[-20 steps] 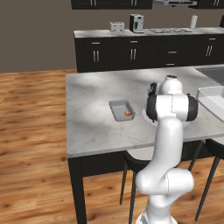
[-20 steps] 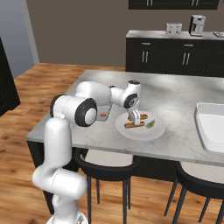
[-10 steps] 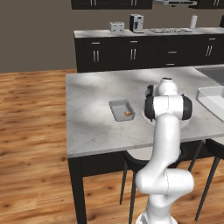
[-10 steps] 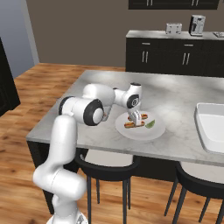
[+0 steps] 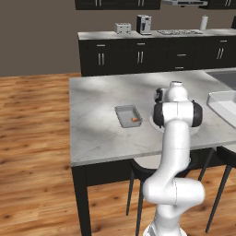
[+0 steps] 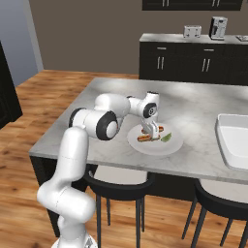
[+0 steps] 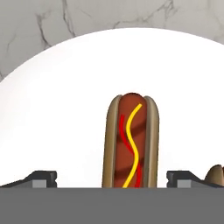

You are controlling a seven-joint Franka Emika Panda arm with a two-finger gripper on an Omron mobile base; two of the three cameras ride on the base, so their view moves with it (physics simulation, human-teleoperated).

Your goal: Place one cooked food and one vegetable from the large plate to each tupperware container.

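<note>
While gripper [image 7: 111, 179] hangs wide open, holding nothing, astride hot dog [image 7: 130, 142] on plate [image 7: 57, 109] (bun soft): off-centre closing could roll or squash it.

No readable text, labels, brands or nos. anywhere. Hot dog [image 7: 131, 142] carries red and yellow squiggles, sauce lines, not letters. Toaster [image 6: 192, 31] and coffee machine [image 6: 218, 27] on back counter look blank, though prob. too small and far to tell if any marking's there.
</note>
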